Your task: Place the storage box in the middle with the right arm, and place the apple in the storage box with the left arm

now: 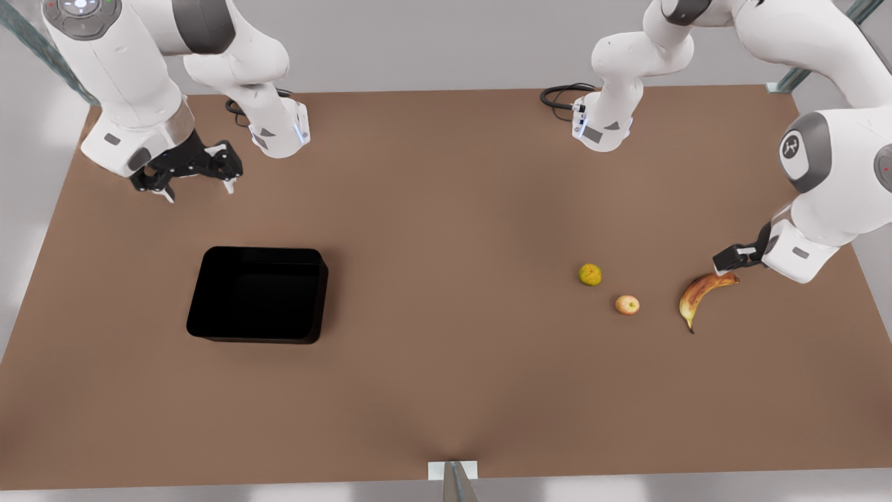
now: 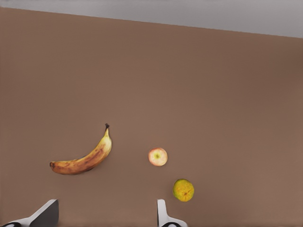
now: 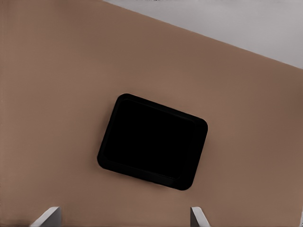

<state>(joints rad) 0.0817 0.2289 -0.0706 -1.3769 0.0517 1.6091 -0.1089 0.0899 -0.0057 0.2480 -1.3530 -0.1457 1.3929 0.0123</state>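
The glossy black storage box [image 1: 259,295] lies empty on the brown table [image 1: 446,209], toward the front view's left; the right wrist view also looks down on the storage box [image 3: 152,141]. My right gripper [image 1: 198,189] hangs open above the table behind the box, its fingertips [image 3: 47,216] spread wide. The small apple [image 1: 627,305] rests on the front view's right, and the same apple [image 2: 157,156] lies ahead of my left gripper [image 2: 104,217]. This left gripper [image 1: 728,259] hovers open just by the banana's end, apart from the apple.
A browned banana [image 1: 700,293] lies right of the apple, and a yellow-green lumpy fruit [image 1: 590,275] sits just behind and left of it. Both arm bases [image 1: 279,132] [image 1: 603,129] stand at the table's far edge. Bare tabletop spans the middle between box and fruit.
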